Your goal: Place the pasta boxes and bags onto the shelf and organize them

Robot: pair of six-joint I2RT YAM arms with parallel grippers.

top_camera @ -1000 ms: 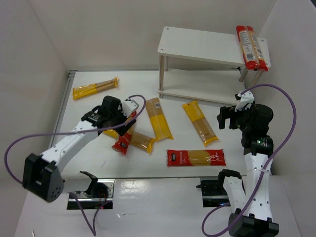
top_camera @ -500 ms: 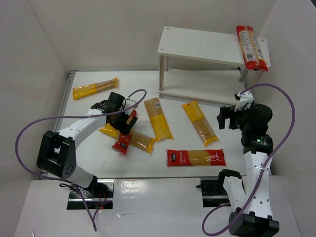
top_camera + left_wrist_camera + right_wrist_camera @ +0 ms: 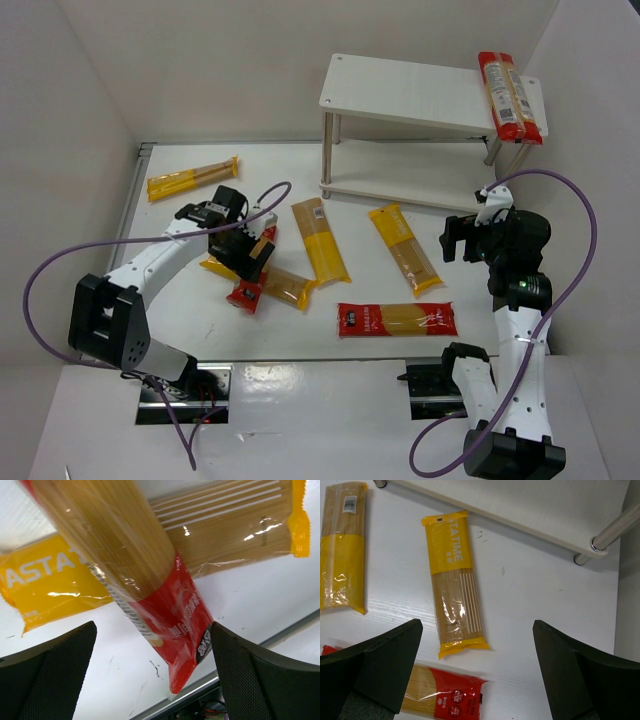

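Note:
My left gripper [image 3: 250,254] is open and sits low over a red-ended packet [image 3: 247,287] that lies across a yellow packet [image 3: 285,287]. In the left wrist view the red-ended packet [image 3: 150,580] runs between my spread fingers [image 3: 50,675], which do not touch it, and the yellow packet [image 3: 47,577] lies under it. My right gripper [image 3: 462,238] is open and empty, hovering above the table by the white shelf [image 3: 420,95]. Two red-ended packets lie on the shelf's top board at its right end.
On the table lie a yellow packet [image 3: 192,178] at the far left, two yellow packets [image 3: 320,240] [image 3: 405,248] in the middle, and a red-ended packet [image 3: 397,319] near the front. The right wrist view shows the shelf's lower board [image 3: 520,505] and a leg [image 3: 615,530].
My left arm has swung and its gripper has moved toward the near side, down over the red-ended packet. The right arm has not moved.

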